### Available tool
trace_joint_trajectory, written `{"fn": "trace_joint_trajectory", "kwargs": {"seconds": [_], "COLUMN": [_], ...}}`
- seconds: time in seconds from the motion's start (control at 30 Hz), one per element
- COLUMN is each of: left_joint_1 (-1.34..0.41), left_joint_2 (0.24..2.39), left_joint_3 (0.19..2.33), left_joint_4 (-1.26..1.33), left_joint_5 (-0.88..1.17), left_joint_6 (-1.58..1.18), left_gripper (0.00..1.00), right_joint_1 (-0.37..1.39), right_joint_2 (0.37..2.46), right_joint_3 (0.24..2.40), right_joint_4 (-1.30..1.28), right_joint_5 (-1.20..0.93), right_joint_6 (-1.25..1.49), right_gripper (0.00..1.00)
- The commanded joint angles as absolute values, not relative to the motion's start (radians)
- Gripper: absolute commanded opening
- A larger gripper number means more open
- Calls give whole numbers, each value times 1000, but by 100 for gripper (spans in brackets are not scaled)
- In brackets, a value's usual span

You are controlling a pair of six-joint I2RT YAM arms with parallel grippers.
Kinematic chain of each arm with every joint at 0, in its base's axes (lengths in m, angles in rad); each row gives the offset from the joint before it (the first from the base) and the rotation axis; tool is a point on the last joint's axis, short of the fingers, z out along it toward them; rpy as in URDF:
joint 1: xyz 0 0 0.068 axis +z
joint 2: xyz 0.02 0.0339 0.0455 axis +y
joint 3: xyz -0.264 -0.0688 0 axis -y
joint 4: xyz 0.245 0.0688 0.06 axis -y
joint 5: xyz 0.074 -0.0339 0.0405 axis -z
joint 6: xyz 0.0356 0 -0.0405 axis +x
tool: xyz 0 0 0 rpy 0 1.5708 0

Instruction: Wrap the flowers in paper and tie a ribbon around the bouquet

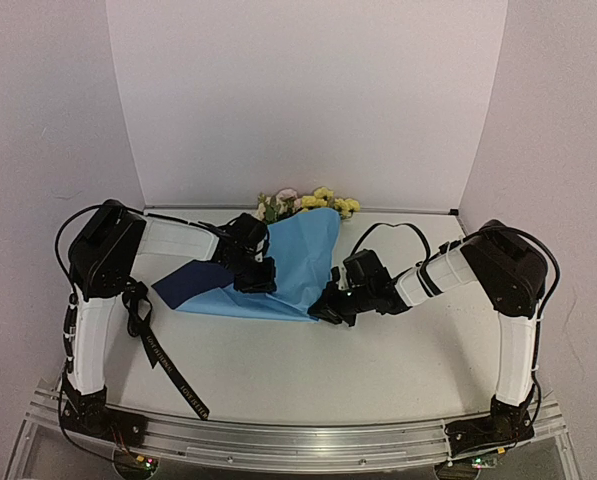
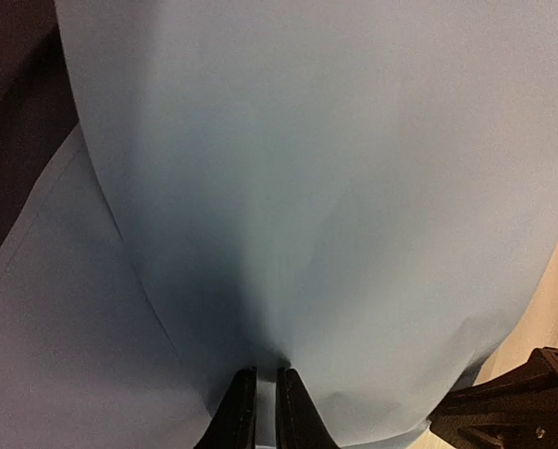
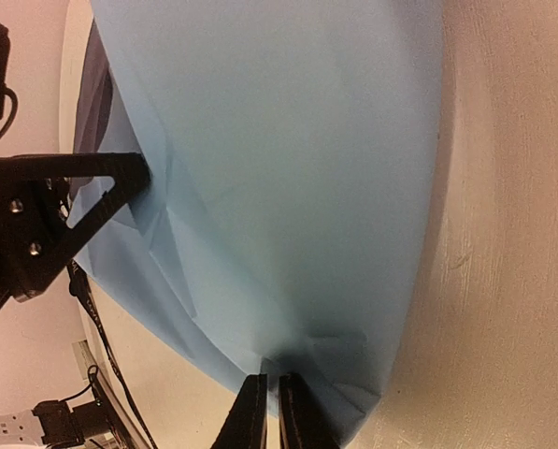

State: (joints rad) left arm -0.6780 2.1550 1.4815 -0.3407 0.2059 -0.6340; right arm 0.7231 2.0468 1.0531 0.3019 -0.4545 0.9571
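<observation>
Paper (image 1: 298, 262), blue face up, hides the stems; flowers (image 1: 308, 203) peek past its far edge, so the bundle likely runs far-to-near. Left gripper (image 1: 256, 280) pinches its left fold, right gripper (image 1: 323, 308) clamps its near right corner. Ribbon (image 1: 168, 365) lies off its left side, nearer the left arm (image 1: 93, 310).

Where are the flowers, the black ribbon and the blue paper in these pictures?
flowers (image 1: 323, 196): top external view, on a yellow bloom.
ribbon (image 1: 168, 365): top external view, midway along the strip.
paper (image 1: 300, 262): top external view, on its light blue face.
</observation>
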Motion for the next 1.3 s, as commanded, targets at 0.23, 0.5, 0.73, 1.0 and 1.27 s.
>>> {"fn": "trace_joint_trajectory", "kwargs": {"seconds": [0.23, 0.5, 0.73, 1.0, 1.27], "left_joint_1": [-676, -670, -670, -670, -670], "left_joint_2": [2217, 2223, 2224, 2216, 2223], "left_joint_3": [1486, 1471, 1471, 1486, 1498], "left_joint_4": [-373, -374, -369, -372, -384], "left_joint_5": [175, 177, 186, 199, 192], "left_joint_6": [-619, -612, -612, -599, -590], "left_gripper": [5, 4, 4, 7, 7], "right_joint_1": [709, 697, 698, 696, 697], "right_joint_2": [1975, 1936, 2000, 2005, 1999], "right_joint_3": [1086, 1065, 1058, 982, 985], "right_joint_4": [251, 238, 201, 149, 121], "right_joint_5": [-446, -420, -445, -404, -381], "right_joint_6": [975, 991, 983, 995, 999], "right_gripper": [16, 17, 17, 15, 14]}}
